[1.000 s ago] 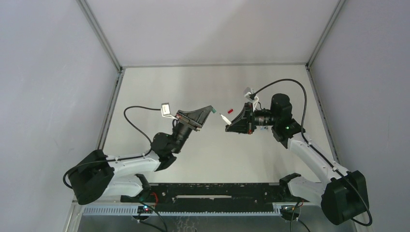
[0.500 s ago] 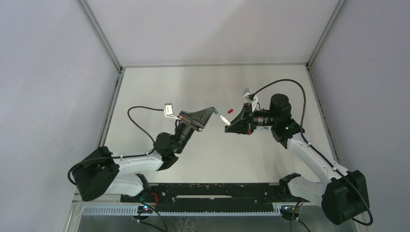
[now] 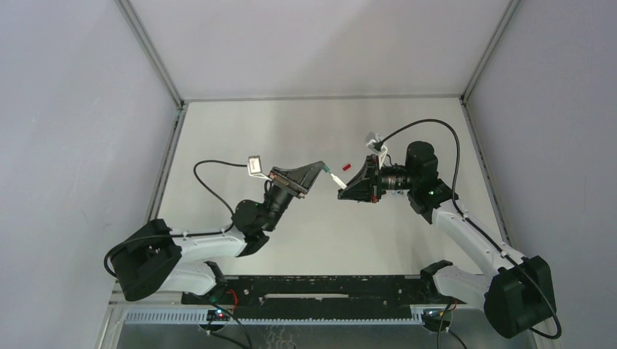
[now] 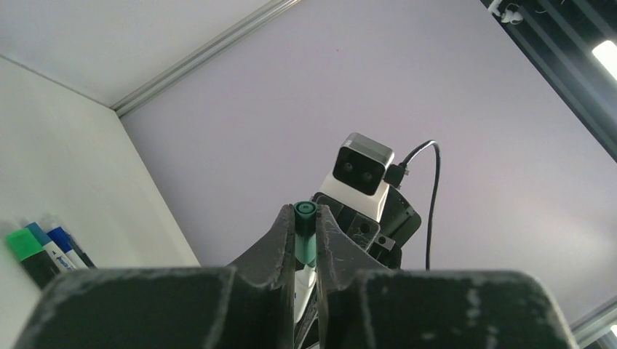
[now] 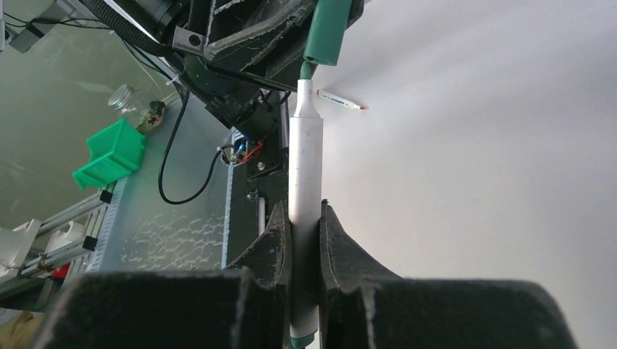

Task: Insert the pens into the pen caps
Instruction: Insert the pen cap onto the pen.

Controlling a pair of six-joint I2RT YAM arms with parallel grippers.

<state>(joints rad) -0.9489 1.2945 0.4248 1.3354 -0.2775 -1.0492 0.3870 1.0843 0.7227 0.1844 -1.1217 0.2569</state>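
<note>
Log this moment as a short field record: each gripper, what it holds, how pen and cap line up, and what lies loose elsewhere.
left gripper: shut on green cap
right gripper: shut on white pen
alignment: pen's green nib at the cap's mouth, off to one side, cap tilted to the pen, not seated
lying loose: red cap; red-tipped pen; three markers with green and blue ends, side by side
</note>
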